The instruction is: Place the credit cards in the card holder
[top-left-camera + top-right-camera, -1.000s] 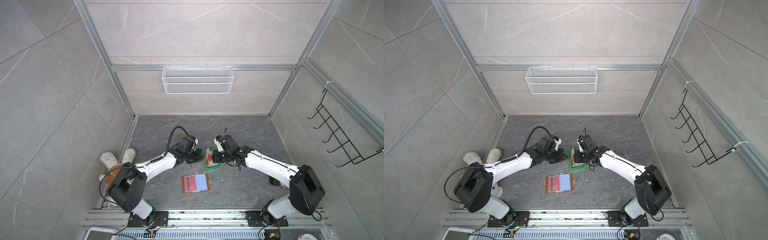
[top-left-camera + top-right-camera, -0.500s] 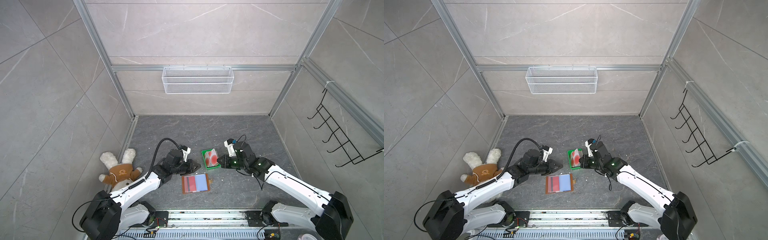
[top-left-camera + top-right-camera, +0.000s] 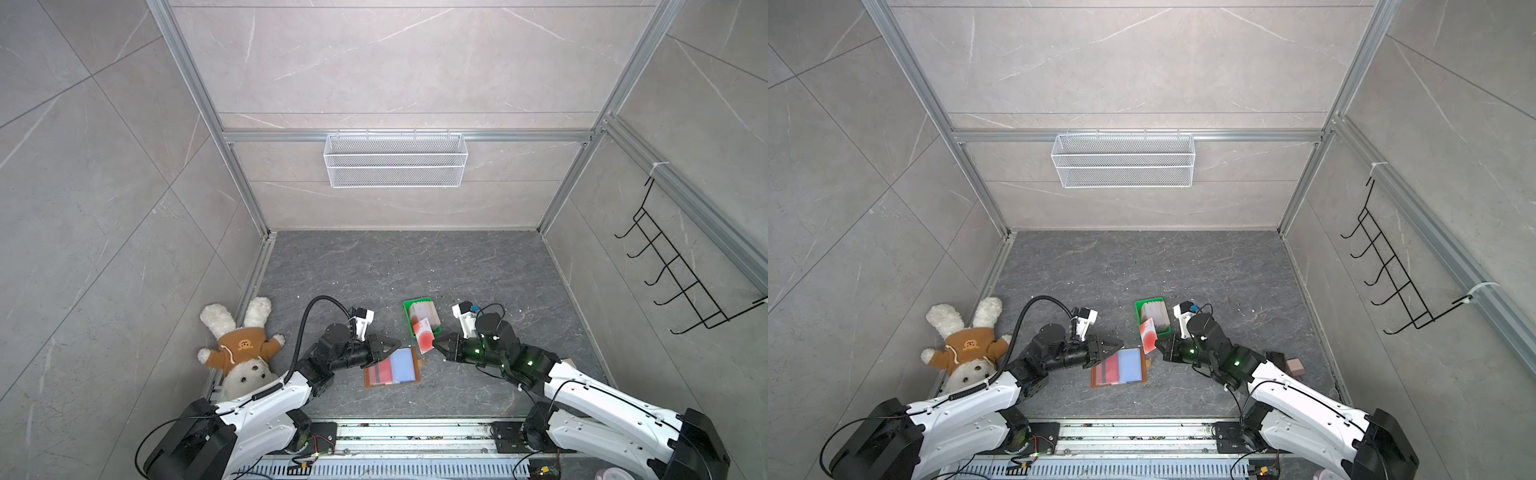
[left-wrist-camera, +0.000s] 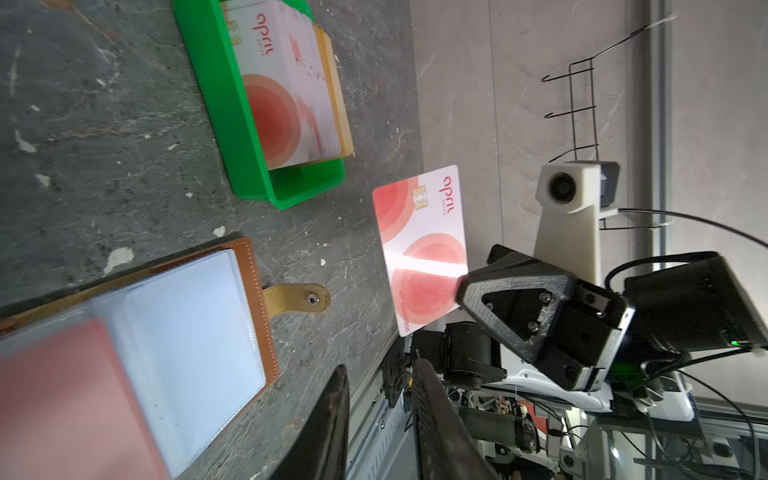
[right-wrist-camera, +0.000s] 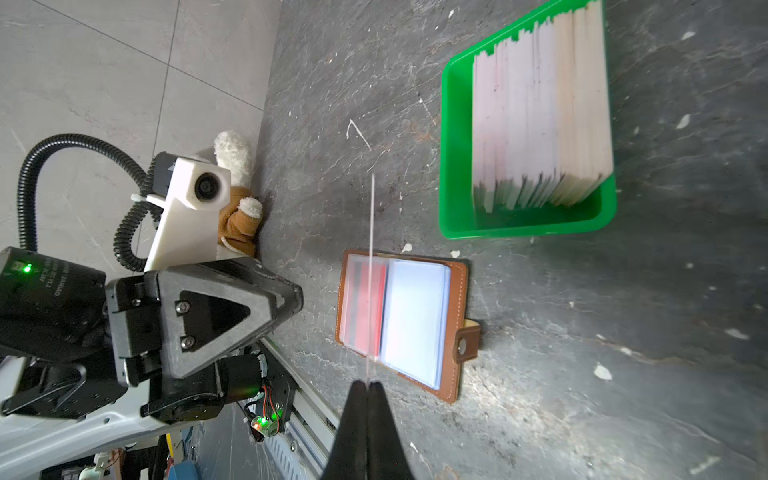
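The card holder [image 3: 403, 365] lies open on the floor, tan leather, with a red card [image 3: 382, 370] in one clear sleeve and a light-blue panel [image 5: 415, 316] beside it. The other credit cards [image 3: 424, 313] stand stacked in a green tray [image 3: 409, 305] just behind it. My right gripper [image 3: 436, 344] is shut on one pale card with red circles [image 4: 419, 245], held upright in the air between tray and holder. In the right wrist view this card [image 5: 371, 270] shows edge-on. My left gripper [image 3: 397, 344] hovers over the holder's back edge, open, nothing between its fingers [image 4: 332, 415].
A plush bunny [image 3: 241, 349] lies against the left wall beside the left arm. A small brown block [image 3: 1296, 365] sits behind the right arm. A wire basket [image 3: 395, 160] hangs on the back wall and a hook rack [image 3: 681, 282] on the right wall.
Both grippers have drawn back from the tray toward the card holder. The right one has lifted a card out with it. The left gripper's jaws have opened.
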Controlling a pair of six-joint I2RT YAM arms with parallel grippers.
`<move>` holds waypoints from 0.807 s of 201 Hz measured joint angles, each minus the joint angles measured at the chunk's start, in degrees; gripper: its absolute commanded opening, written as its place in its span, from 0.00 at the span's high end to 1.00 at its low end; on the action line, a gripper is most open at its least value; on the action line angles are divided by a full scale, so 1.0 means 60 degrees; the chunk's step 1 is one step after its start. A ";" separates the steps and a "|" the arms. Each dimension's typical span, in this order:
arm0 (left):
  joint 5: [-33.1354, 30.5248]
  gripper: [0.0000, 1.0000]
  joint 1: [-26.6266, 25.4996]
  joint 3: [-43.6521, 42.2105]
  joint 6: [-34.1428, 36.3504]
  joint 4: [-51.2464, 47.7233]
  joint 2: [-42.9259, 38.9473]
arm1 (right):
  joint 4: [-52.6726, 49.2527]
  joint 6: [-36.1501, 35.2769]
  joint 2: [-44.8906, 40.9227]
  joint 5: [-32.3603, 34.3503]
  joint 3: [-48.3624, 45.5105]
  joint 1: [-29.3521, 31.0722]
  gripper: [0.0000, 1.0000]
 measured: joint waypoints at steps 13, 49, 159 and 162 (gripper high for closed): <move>-0.0018 0.71 -0.0106 -0.0146 -0.0127 0.0386 0.0004 | 0.0339 0.0255 -0.0091 0.0007 -0.0208 0.0138 1.00; -0.0055 0.71 -0.0484 -0.0324 -0.0382 0.1249 0.0168 | 0.1428 0.1002 -0.0171 0.0073 -0.0612 0.0361 1.00; -0.0554 0.71 -0.1359 -0.0372 -0.0772 0.3395 0.1989 | 0.1876 0.1829 -0.0182 0.0809 -0.0714 0.0783 1.00; -0.0576 0.71 -0.1381 -0.0368 -0.0787 0.3450 0.2040 | 0.1880 0.1847 -0.0182 0.0827 -0.0714 0.0783 1.00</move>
